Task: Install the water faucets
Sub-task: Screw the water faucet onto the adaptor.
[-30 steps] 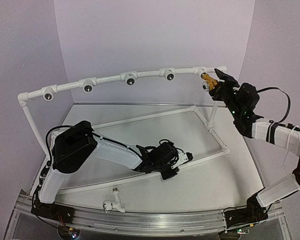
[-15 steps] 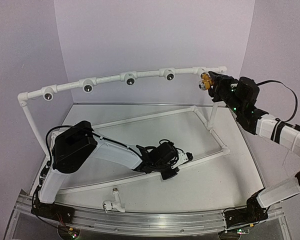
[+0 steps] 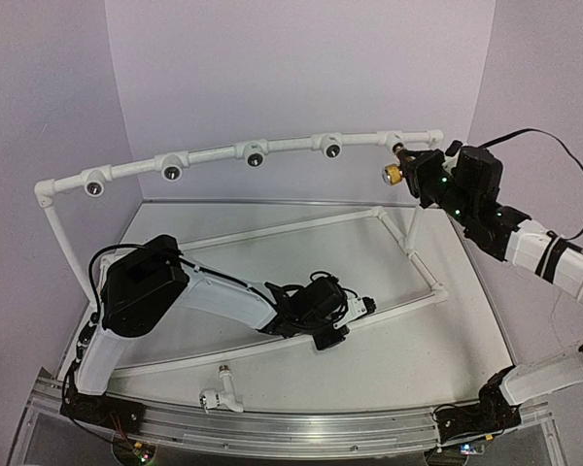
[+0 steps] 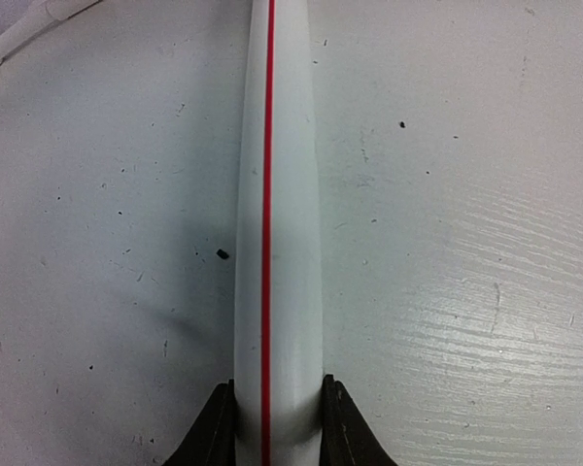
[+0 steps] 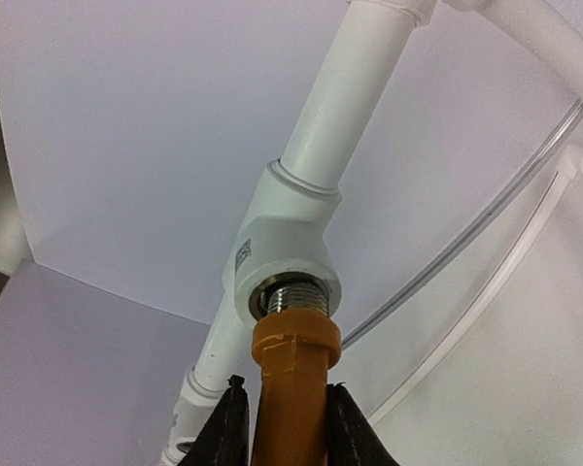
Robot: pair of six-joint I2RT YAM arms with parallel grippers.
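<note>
- Two small plastic taps are in view: the yellow-orange faucet (image 5: 293,342) up at the right end of the pipe frame (image 3: 63,243), and the white faucet (image 3: 220,393) lying loose on the table (image 3: 389,359), just behind the front rail (image 3: 301,432) and between the arm bases.
- The yellow-orange faucet has a smooth matte body with a faceted collar. Its ribbed metal thread (image 5: 291,295) sits partly inside the round mouth of a white tee socket (image 5: 287,228), with a few turns showing.
- The right gripper (image 5: 285,408) has its dark fingers (image 5: 228,427) clamped on that faucet's body, one on each side.
- The left gripper (image 4: 277,408) is low over the table, its two dark fingertips (image 4: 214,432) pressed against the sides of a glossy round white pipe (image 4: 293,194) in the frame's base.
- A thin red stripe (image 4: 267,194) runs lengthwise along that pipe.
- The tee socket carries a small grey printed mark (image 5: 243,257) on its side, too small to read.
- The frame's top rail (image 3: 291,146) is a straight run of white pipe with round dark sockets (image 3: 254,153) facing forward, carried on upright legs.
- The table is white, with fine scratches and dark specks in the left wrist view.
- The white faucet is a short bent piece, well apart from both grippers.
</note>
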